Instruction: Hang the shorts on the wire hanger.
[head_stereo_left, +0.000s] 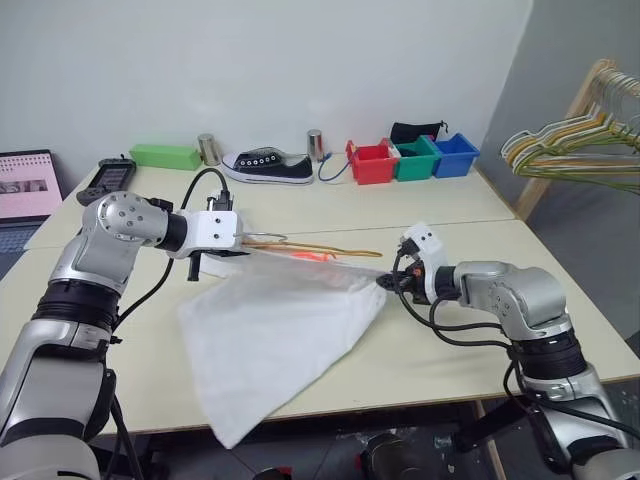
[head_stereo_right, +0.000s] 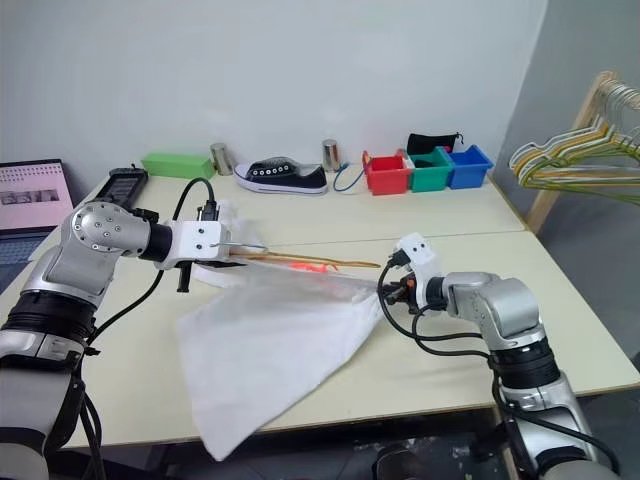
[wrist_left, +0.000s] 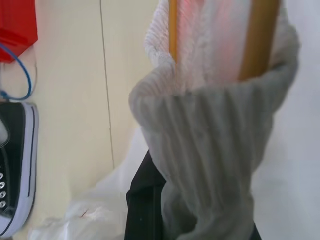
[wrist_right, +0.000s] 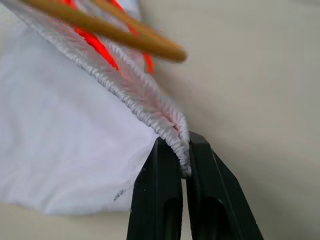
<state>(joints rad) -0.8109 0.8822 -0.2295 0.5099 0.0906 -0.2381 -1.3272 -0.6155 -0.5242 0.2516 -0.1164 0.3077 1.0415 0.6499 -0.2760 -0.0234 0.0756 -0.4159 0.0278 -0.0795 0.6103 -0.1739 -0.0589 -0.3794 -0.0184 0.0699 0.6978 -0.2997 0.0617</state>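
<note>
Shorts of thin white cloth hang stretched between the two arms, just above the pale bench, with the loose lower part resting on the bench and one corner falling over its near edge. The left gripper is clamped on one end of the gathered waistband, and it appears to carry also the hook end of the wire hanger, though the cloth hides the exact hold. The right gripper is closed tightly on the other end of the waistband, pinching only the ribbed edge. The yellow-orange wire runs along the top of the waistband, and the left wrist view shows its two bars going down inside the opening; the free end sticks out near the right gripper. I judge this cloth to be very light and completely soft, so it will sag and fold wherever it is not held, and it may slip out of a small pinch. The ribbed waistband is the thickest part, therefore the best place to hold. The wire is stiff but thin and may turn easily in a grip.
</note>
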